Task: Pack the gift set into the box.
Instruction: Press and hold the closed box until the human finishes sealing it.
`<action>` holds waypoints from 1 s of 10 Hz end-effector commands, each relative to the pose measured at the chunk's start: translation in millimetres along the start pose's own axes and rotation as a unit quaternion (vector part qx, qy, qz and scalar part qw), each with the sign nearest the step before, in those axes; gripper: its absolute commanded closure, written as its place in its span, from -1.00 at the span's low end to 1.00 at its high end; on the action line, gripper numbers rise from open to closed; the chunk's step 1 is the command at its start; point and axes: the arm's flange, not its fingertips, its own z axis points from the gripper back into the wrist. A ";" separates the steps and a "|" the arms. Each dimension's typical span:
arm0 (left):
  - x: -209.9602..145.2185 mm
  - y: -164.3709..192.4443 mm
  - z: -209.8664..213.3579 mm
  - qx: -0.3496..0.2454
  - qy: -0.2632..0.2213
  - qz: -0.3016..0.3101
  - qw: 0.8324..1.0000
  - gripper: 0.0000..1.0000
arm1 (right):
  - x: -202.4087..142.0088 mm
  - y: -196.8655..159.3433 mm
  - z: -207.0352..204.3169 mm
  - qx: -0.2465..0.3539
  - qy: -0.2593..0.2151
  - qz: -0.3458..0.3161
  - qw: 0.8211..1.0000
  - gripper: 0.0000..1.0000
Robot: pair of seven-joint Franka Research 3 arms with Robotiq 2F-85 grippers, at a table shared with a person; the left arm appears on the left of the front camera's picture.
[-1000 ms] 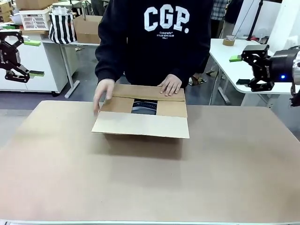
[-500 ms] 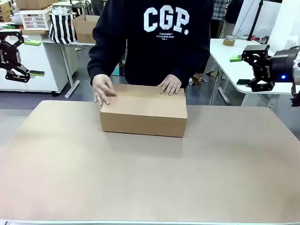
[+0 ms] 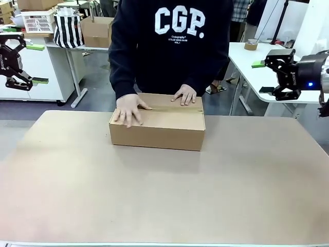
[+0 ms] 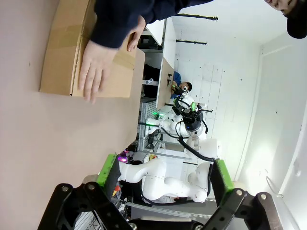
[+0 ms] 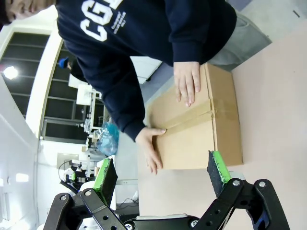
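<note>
The left gripper (image 3: 37,64) and right gripper (image 3: 261,77) are black open-link frames joined by round pivot screws, and each finger is tipped with a bright green pad (image 5: 217,172). A small blue light (image 3: 310,85) glows on the right arm's dark wrist. The person wears a long-sleeved dark navy sweatshirt (image 3: 169,62) with large white "CGP." lettering (image 3: 180,22) over smaller print, and grey trousers (image 5: 242,40).

PLACE | a robotics lab, by the look of it; white work table (image 3: 244,62) carrying a tape roll (image 3: 251,46); bench (image 3: 100,49) loaded with a brown carton (image 3: 96,32), white basket (image 3: 38,21), striped bag (image 3: 68,30)
</note>
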 end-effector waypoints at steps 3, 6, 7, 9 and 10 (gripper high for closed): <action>-2.7 0.7 -1.6 -0.002 -0.006 -0.003 1.000 -1.00 | 4.3 10.9 7.8 -0.002 0.003 -0.003 1.000 -1.00; -2.7 0.7 -1.6 -0.002 -0.006 -0.003 1.000 -1.00 | 4.3 10.9 7.8 -0.002 0.003 -0.003 1.000 -1.00; -2.7 0.7 -1.6 -0.002 -0.006 -0.003 1.000 -1.00 | 4.3 10.9 7.8 -0.002 0.003 -0.003 1.000 -1.00; -2.7 0.7 -1.6 -0.002 -0.006 -0.003 1.000 -1.00 | 4.3 10.9 7.8 -0.002 0.003 -0.003 1.000 -1.00; -2.7 0.7 -1.6 -0.002 -0.006 -0.003 1.000 -1.00 | 4.3 10.9 7.8 -0.002 0.003 -0.003 1.000 -1.00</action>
